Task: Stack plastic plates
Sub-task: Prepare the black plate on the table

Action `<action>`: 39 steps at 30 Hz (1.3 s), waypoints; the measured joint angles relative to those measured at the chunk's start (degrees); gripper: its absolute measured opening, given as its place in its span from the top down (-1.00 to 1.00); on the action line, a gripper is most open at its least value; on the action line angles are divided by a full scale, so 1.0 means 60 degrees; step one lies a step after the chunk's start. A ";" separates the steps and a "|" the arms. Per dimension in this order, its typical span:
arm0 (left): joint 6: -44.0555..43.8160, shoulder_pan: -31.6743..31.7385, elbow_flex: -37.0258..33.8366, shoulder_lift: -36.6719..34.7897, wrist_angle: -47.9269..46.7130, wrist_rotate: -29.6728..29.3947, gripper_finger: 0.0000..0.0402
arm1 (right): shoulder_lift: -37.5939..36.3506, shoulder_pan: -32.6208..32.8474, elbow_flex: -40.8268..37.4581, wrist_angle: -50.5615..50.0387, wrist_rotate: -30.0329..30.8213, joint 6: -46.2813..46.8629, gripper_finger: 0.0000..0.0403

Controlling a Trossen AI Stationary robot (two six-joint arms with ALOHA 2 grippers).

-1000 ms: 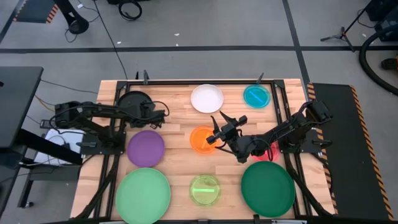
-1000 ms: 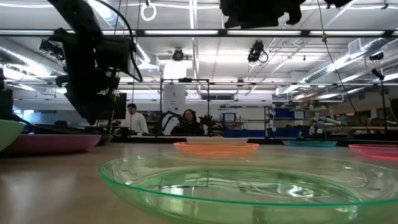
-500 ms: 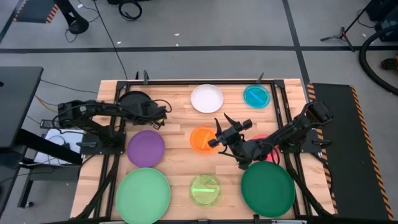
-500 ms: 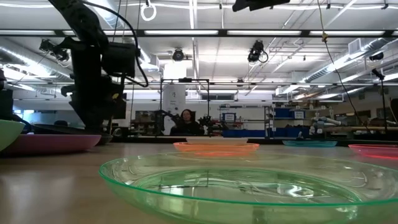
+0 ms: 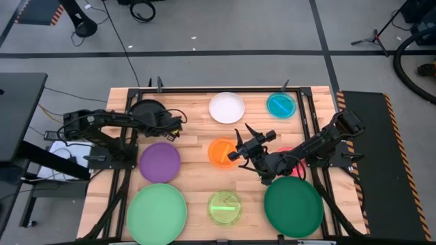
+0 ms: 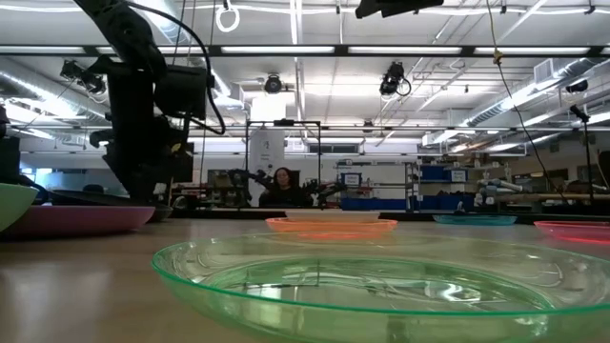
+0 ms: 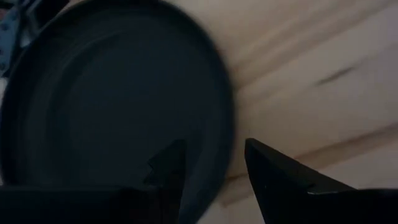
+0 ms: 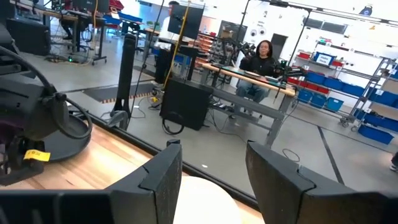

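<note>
Nine plates lie flat on the wooden table. In the high view they are the black plate [image 5: 145, 109], white [image 5: 227, 107], teal [image 5: 281, 104], purple [image 5: 160, 162], orange [image 5: 219, 154], pink [image 5: 291, 163] half under the right arm, light green [image 5: 157, 212], lime [image 5: 225, 207] and dark green [image 5: 293, 206]. My left gripper [image 5: 178, 124] is open and low at the black plate's right rim [image 7: 217, 130]. One finger is over the plate and one over bare wood. My right gripper [image 5: 237, 144] is open, raised above the orange plate, and points level toward the far edge. My left gripper [image 7: 214, 168] comes from above and straddles the black plate's rim on its right side. One finger [image 7: 168, 168] is over the plate's inside and the other finger [image 7: 273, 177] is outside it. I cannot tell whether either one touches the plate.
The table has a black metal frame along its far edge [image 5: 218, 88] and side rails. Bare wood shows between the plates in the middle. In the low view the lime plate [image 6: 381, 281] fills the foreground. A seated person [image 8: 261, 59] is in the room beyond.
My right gripper has risen away from the orange plate, drawn a little toward the table's right, and tipped up to level. It has mostly left the top of the low view. My left gripper has swung upright and settled lower at the black plate's rim. No plate has moved.
</note>
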 joint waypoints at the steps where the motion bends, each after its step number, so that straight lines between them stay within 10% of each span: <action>1: -0.0020 0.0080 0.0000 0.0000 -0.0005 -0.0018 0.14 | 0.0000 0.0003 0.0000 0.0000 -0.0003 0.0000 0.08; 39: 0.0621 -0.0164 -0.0004 0.1512 0.0479 0.0296 0.14 | 0.0007 0.0003 -0.0011 -0.0128 -0.0014 -0.0025 0.08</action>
